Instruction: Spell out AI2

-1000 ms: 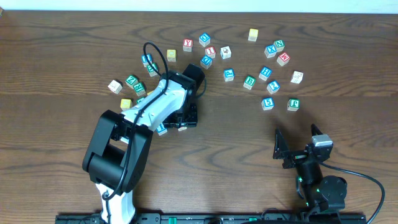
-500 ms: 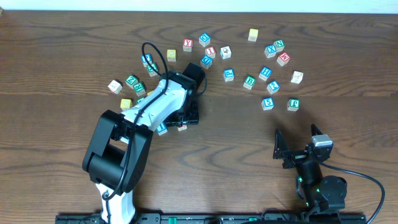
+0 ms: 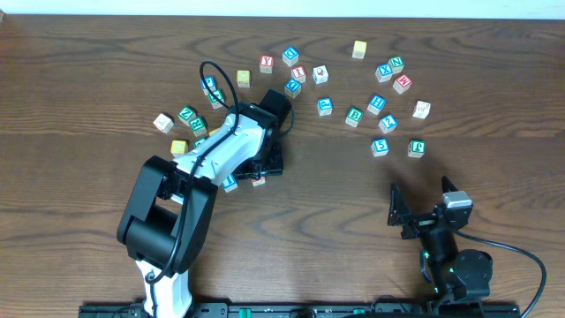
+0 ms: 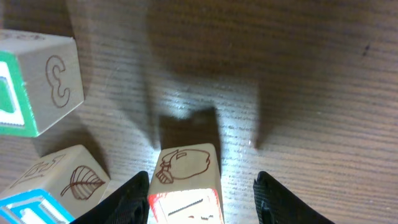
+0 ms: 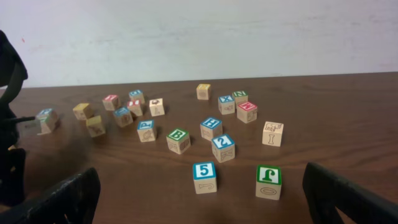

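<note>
Between the left jaws: red-topped block (image 4: 185, 167), flat on the table (image 4: 311, 74), apple drawing on the far side; top letter cut off by the frame, unreadable. Likely the A, going by the apple.
Left jaws: parted wider than the block, one finger (image 4: 127, 202) about touching its side, the other finger (image 4: 280, 202) apart with bare table between. No squeeze visible, nothing gripped.
Why so: looks like the line-up spot for the word, clear of the scatter. Cannot tell release from approach.
Just outside the near-touching finger: blue-topped block (image 4: 81, 180), leaf drawing on its side, turned askew. Probably the row neighbour, letter not readable.
Further out, ahead of that finger: green-edged block (image 4: 43, 81), a 3 outlined on its side.
Right jaws: spread wide, empty, high over the table, well apart from every block. Parked, probably.
Ahead of the right jaws: 2 block (image 5: 223, 147), blue top, loose in the scatter near the 5 block (image 5: 204, 177) and green J block (image 5: 268, 177). Not yet in the word.
Materials: pale wooden cubes, softly rounded edges, coloured frames on letter faces, line drawings on sides. Dark wood-grain table, matte, glare patch near the apple face.
Handling guess: rigid, light, flat faces good for a pinch. Neighbours easily nudged.
</note>
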### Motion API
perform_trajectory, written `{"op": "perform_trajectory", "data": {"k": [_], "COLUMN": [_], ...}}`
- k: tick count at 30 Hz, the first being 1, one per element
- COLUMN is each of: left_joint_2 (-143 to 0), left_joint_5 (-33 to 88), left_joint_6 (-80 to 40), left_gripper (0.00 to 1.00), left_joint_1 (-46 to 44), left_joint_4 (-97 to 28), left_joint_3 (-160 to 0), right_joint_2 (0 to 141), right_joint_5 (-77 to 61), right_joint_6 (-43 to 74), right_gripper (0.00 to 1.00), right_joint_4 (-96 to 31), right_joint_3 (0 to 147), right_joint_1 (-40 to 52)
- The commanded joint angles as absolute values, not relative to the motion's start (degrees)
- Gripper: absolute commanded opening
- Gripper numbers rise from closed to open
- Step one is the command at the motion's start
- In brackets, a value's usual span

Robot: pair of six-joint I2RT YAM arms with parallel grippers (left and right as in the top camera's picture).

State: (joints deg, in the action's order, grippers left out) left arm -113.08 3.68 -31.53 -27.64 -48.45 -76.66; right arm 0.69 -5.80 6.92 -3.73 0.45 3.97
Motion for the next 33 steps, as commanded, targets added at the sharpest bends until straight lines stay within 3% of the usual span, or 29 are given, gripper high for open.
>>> {"op": "perform_trajectory", "data": {"k": [1, 7, 18, 29, 33], "left_joint_2": [-112.1, -112.1, -112.0, -112.0, -112.0], "left_joint_5": [2.7, 2.3, 2.3, 2.3, 2.3], "left_joint_6": [-32.0, -31.6, -26.1, -6.5, -4.5], "left_gripper": [0.49, 0.35, 0.34, 0.36, 0.4], "left_joint_1": [-27.3, -27.3, -27.3, -27.3, -27.3], "left_joint_4": [-48.2, -48.3, -44.4, -47.1, -47.4], "left_joint_3": [-76.0, -76.0, -76.5, -76.9, -76.9], "right_joint_2": [0.4, 0.4, 0.4, 0.4, 0.4], "right_joint_5": [-6.0, -6.0, -6.0, -6.0, -6.0], "right_joint_6": [6.3, 6.3, 6.3, 6.3, 6.3], "right_gripper": [0.99, 0.99, 0.99, 0.99, 0.99], "right_joint_4": [-3.9, -3.9, -3.9, -3.9, -3.9], "right_joint_3": [0.3, 0.3, 0.3, 0.3, 0.3], "right_joint_1": [3.7, 3.7, 3.7, 3.7, 3.7]}}
